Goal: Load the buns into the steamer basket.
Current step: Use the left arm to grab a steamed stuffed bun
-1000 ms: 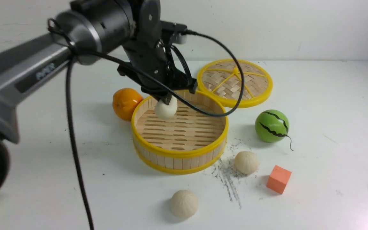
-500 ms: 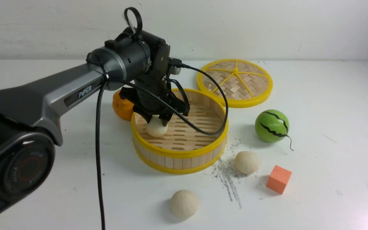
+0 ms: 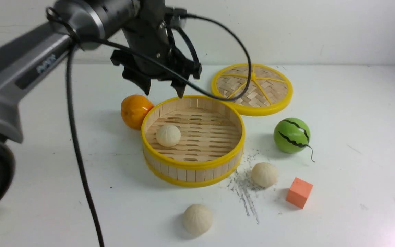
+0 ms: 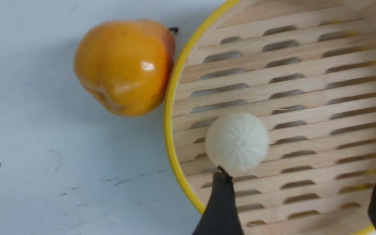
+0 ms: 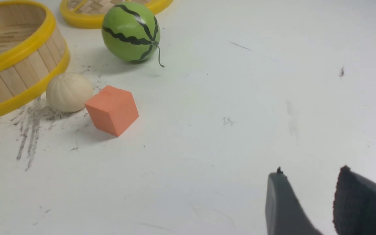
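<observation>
One bun (image 3: 168, 135) lies on the slatted floor of the steamer basket (image 3: 192, 164), near its left wall. The left tool (image 3: 163, 93) hangs above the basket's far left rim, its jaws wide apart and empty. A second bun (image 3: 264, 174) sits on the surface (image 3: 348, 103) just right of the basket, and a third bun (image 3: 198, 218) lies in front of it. An orange (image 3: 135, 110) sits just beside the basket's left side. The right tool (image 5: 311, 174) is partly parted over bare surface, holding nothing.
</observation>
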